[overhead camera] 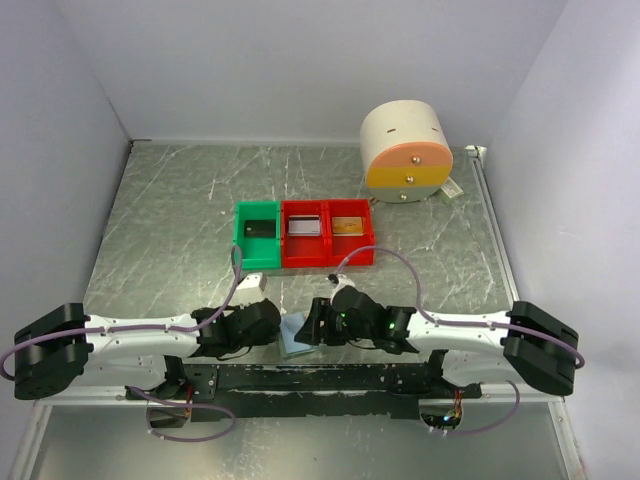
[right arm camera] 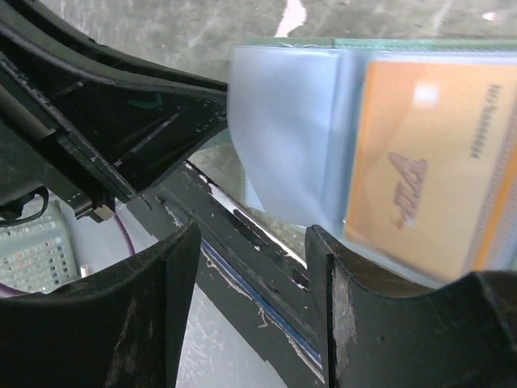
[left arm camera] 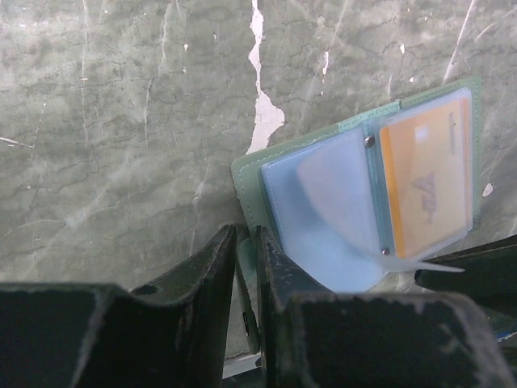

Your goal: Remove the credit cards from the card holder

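One orange credit card sits in the pocket of the card holder farther from our left end effector; the nearer pocket shows pale blue plastic. The holder lies spread on the counter between our two end effectors. The left one is clenched, grasping the holder's green cover edge between its fingers. Our right end effector is released, its fingers apart, with the holder just ahead and the sleeve's edge reaching over one fingertip. Well beyond both stand red and green bins.
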You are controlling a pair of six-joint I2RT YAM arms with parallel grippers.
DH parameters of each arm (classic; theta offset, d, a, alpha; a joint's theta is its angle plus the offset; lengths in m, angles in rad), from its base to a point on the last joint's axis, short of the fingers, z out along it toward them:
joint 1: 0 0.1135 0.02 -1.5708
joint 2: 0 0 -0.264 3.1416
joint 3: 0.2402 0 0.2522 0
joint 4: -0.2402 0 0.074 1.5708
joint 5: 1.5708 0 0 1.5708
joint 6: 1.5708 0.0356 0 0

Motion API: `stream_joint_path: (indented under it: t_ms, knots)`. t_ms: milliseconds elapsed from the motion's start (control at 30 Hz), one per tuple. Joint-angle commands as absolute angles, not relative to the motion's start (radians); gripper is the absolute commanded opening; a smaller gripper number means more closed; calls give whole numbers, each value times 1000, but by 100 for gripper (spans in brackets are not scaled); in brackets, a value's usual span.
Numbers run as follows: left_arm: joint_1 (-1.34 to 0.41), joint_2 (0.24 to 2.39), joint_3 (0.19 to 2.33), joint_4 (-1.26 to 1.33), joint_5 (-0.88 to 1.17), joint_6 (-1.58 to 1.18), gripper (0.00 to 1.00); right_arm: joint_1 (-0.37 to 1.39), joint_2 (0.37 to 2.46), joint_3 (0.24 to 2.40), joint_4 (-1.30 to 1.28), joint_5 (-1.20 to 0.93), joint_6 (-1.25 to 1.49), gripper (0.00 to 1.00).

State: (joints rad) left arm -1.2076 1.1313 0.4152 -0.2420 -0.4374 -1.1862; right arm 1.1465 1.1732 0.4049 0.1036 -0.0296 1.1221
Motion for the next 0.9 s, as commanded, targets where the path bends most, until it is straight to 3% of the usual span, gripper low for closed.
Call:
stream_joint_path:
  t_ms: [0,200,367,633,867]
  knots:
    - [-1209,1127,434,-268,-459,-1191,28,1149,1248,448,192,-109,1052,55]
    - [-1209,1088,411,-280,-471,-1222,31,1149,1368,477,248,-224,1013,55]
    - [-1210,1026,426,-351,-481,-1242,38,1149,1314,493,187,-202,979,55]
    - [-1216,899,433,-275,-429,-1168,56,1072,1071,575,-223,196,848,53]
    - [-1217,950,506,-163,-350,-1081,61,864,976,489,-228,11,777,50]
